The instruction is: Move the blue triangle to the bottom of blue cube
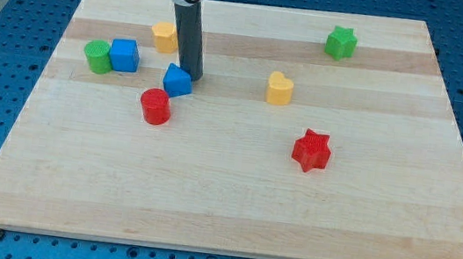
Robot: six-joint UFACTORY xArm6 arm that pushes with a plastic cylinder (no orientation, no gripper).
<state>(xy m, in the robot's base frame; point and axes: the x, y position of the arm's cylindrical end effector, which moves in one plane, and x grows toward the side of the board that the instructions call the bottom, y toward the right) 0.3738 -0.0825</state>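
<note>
The blue triangle (177, 80) lies on the wooden board (233, 192), left of the middle. The blue cube (124, 54) stands to its upper left, touching a green cylinder (96, 56) on the cube's left. My tip (194, 77) is down on the board right against the triangle's right side. The triangle is lower than the cube and off to the cube's right. A red cylinder (155, 106) sits just below and left of the triangle.
A yellow block (166, 37) sits left of the rod, above the triangle. A yellow heart (280, 89) is right of the middle, a red star (311, 150) lower right, a green star (341, 42) at the top right.
</note>
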